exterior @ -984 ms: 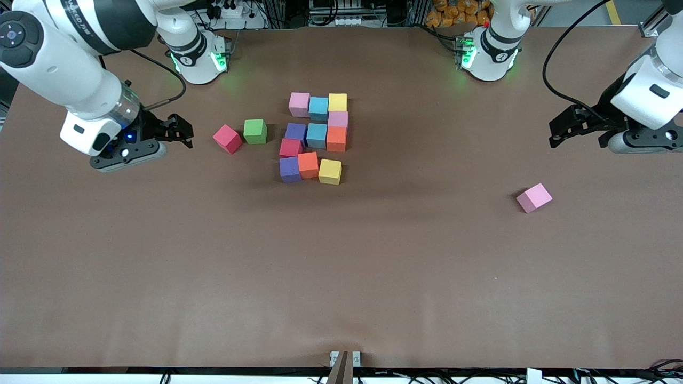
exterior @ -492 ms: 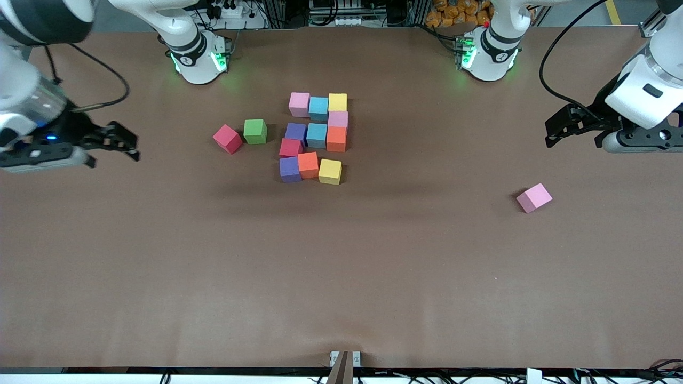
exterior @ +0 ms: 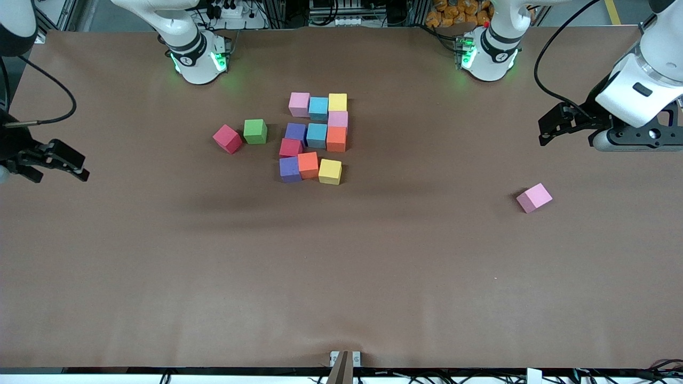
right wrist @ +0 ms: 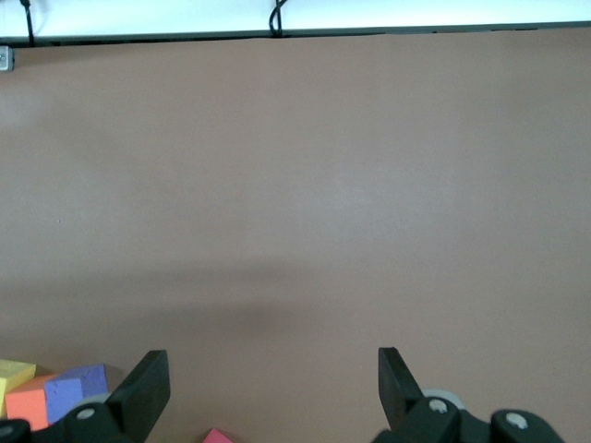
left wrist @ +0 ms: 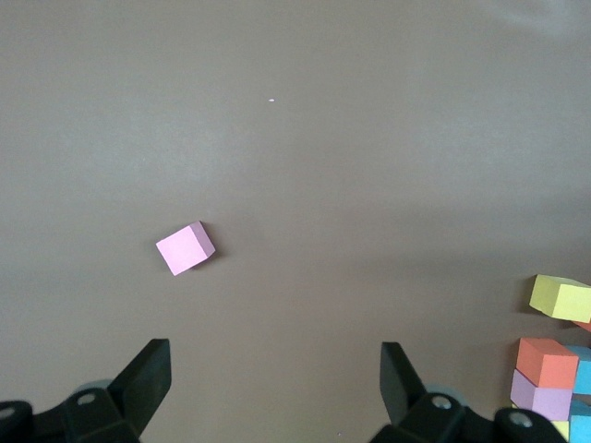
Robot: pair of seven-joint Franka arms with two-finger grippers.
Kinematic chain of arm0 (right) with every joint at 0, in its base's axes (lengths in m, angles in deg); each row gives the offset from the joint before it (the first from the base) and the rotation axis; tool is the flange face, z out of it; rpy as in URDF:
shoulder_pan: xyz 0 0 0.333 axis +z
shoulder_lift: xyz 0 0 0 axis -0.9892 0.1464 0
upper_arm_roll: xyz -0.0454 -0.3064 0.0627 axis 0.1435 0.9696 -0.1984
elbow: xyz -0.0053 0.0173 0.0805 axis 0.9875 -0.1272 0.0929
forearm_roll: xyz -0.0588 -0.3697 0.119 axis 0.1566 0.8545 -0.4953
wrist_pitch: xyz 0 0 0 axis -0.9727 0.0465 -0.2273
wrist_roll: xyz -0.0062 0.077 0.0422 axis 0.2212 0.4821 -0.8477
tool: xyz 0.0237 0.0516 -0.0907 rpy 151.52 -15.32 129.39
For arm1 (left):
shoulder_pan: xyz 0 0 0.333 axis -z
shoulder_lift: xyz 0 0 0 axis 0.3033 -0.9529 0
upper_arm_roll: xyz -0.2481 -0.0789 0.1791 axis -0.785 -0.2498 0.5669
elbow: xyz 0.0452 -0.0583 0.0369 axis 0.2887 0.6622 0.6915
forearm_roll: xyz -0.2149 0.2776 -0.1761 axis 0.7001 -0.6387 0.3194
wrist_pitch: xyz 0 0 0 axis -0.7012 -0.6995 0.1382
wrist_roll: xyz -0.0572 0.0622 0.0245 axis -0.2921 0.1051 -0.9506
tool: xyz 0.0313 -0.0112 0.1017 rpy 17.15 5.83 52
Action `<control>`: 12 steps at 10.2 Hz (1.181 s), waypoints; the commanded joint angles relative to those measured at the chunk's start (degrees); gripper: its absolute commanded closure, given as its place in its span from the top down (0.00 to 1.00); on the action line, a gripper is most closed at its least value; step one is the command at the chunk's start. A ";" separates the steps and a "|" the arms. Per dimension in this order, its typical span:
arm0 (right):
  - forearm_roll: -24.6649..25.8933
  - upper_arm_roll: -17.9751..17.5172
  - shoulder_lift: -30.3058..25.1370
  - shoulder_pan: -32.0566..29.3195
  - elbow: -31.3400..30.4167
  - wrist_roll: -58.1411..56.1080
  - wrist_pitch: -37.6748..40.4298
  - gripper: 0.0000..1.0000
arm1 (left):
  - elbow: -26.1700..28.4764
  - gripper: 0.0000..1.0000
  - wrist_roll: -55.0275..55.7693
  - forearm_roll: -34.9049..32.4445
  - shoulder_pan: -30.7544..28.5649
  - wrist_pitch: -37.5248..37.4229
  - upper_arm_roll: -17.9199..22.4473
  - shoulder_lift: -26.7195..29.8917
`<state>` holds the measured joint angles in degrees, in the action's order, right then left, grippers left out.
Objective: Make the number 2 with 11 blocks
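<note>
The number 2 [exterior: 316, 135] lies mid-table as adjoining coloured blocks, from a pink, cyan and yellow row down to a purple, orange and yellow [exterior: 330, 171] row nearest the front camera. A loose red block [exterior: 227, 138] sits beside it toward the right arm's end. A loose pink block [exterior: 533, 197] [left wrist: 185, 247] lies alone toward the left arm's end. My right gripper [exterior: 74, 165] [right wrist: 270, 383] hangs open and empty over bare table at its end. Open and empty too, my left gripper [exterior: 544, 130] [left wrist: 274, 383] hovers over the table at the left arm's end.
A green cube [exterior: 255, 131] stands next to the loose red block. Both arm bases [exterior: 197, 58] stand along the table's back edge. A small metal bracket [exterior: 345, 358] sits at the table's front edge. Brown table surface [exterior: 341, 266] spreads wide around the blocks.
My right gripper has drawn away from the red and green cubes toward the right arm's end of the table. The left gripper has shifted slightly. No block has moved.
</note>
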<state>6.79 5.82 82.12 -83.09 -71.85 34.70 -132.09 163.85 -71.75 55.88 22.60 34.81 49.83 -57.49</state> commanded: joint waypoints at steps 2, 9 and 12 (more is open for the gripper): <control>1.89 -0.99 0.74 -0.60 1.95 5.15 0.98 1.00 | 0.75 1.00 5.24 -0.02 0.07 -0.84 -2.41 0.26; 1.63 -1.87 0.65 -1.83 2.39 4.44 2.82 1.00 | 1.19 1.00 4.82 -1.07 0.42 -0.84 -3.20 -0.88; 1.54 -3.88 0.57 -3.75 2.39 4.53 2.83 1.00 | 1.19 1.00 4.73 -0.89 -0.46 -0.84 -3.12 -0.88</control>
<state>7.92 4.65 82.20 -84.04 -70.86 38.66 -130.32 165.29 -66.83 55.82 22.71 34.49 46.93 -58.61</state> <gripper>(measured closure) 0.000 0.000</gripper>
